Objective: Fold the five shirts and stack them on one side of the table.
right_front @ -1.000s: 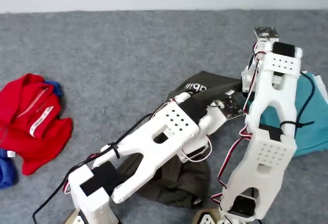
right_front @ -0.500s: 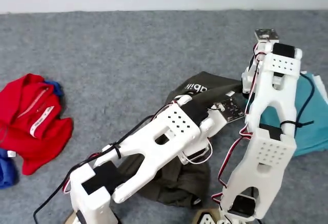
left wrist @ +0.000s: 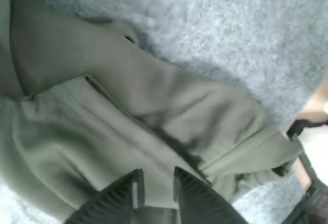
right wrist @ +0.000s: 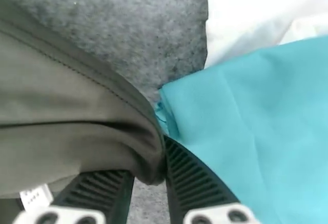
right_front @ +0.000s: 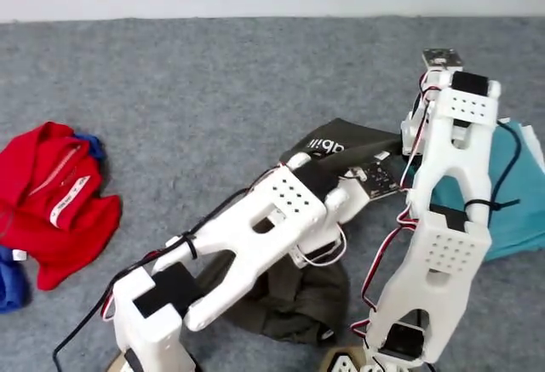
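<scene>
Pinching olive shirt (right wrist: 72, 106) w/ R hand (right wrist: 147, 172)

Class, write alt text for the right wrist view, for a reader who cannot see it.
The right gripper pinches a folded edge of an olive shirt above the grey table. Beside it lies a teal shirt overlapping a white shirt.

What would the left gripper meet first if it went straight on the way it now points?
The olive green shirt: its creased cloth lies directly ahead of the left gripper, seemingly very close, though depth is hard to judge. The grey table comes only beyond it.
</scene>
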Robot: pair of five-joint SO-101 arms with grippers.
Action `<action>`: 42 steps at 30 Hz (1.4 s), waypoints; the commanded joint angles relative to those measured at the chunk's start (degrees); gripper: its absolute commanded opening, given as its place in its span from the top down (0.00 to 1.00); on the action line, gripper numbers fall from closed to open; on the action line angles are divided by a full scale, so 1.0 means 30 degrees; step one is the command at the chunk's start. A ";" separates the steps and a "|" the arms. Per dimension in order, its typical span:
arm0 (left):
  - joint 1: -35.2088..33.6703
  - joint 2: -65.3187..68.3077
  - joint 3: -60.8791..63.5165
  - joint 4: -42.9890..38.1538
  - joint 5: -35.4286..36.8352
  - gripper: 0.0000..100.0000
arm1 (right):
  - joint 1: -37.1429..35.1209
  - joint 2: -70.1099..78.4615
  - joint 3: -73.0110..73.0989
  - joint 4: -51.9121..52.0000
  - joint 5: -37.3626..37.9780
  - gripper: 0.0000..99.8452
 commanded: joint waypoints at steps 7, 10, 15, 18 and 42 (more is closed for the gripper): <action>-0.1582 0.0527 0.1304 0.1700 -0.0440 0.90 | 0.0308 -0.0806 -0.0908 -0.0073 0.0234 0.99; -0.3458 0.0410 0.1363 0.1700 -0.0645 0.90 | 0.0484 -0.0806 -0.0908 -0.0132 0.0234 0.99; -0.4571 0.0234 0.2212 0.1700 -0.0791 0.90 | 0.1656 -0.0806 -0.0938 -0.0777 0.0234 0.99; -0.3956 0.0029 0.2505 0.1670 -0.0791 0.90 | 0.2125 -0.0806 -0.0938 -0.0864 0.0234 0.99; -0.0850 -0.3311 0.2564 0.1729 -0.0674 0.90 | 0.3209 -0.0777 -0.0938 -0.0894 0.0264 0.99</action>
